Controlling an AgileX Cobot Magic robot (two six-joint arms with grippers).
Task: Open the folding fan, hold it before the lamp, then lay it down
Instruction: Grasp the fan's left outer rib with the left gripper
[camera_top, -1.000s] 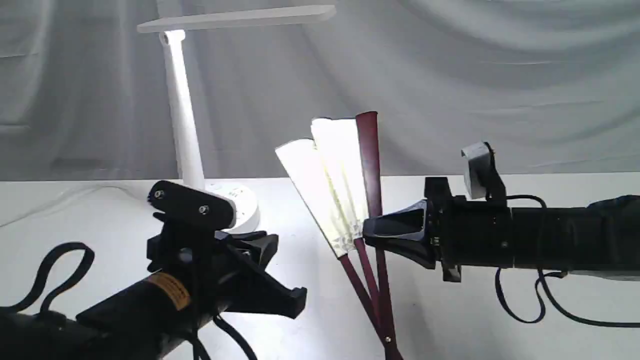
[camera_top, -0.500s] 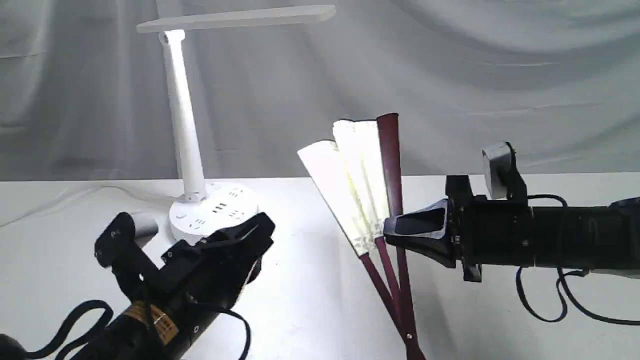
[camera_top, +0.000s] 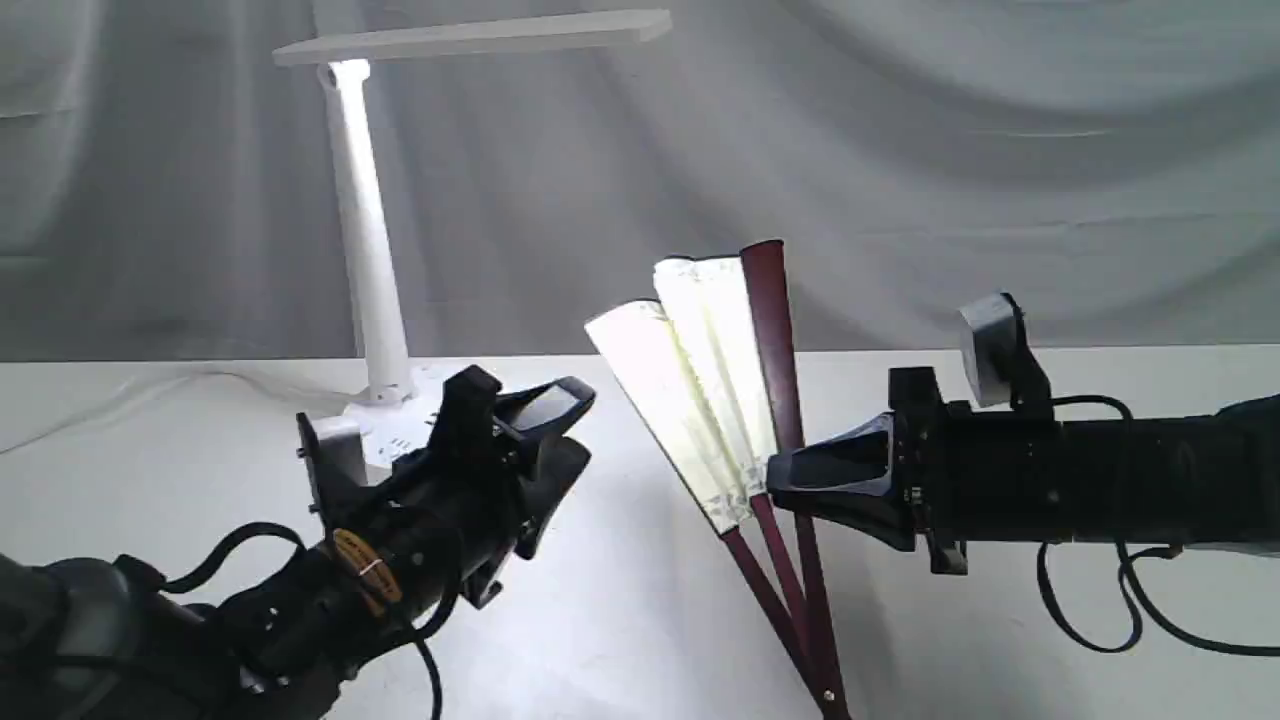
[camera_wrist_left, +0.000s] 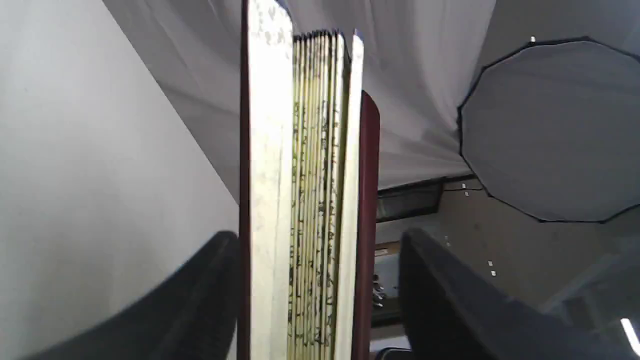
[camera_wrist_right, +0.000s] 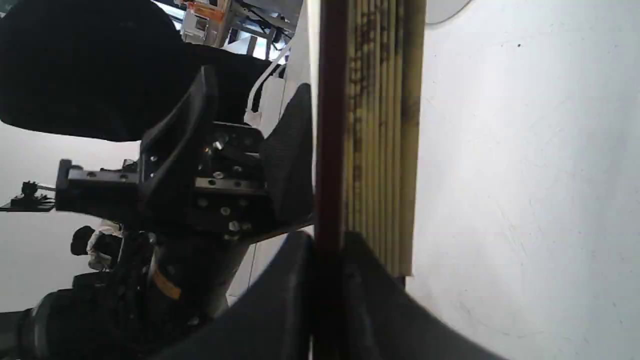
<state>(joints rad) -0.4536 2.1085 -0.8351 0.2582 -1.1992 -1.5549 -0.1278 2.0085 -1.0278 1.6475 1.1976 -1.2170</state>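
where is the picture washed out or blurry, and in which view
Exterior view: the fan paper is blown out white, its print lost, and the lamp stem glares. Left wrist view: print shows on the pleats, but the left fingers are soft. Right wrist view: the pleats are blurred.

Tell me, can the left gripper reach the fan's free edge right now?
Probably yes. The left gripper is open and pointed at the fan, and nothing visible stands between them. The right gripper clamps only the far side of the fan, so the near edge stands free.
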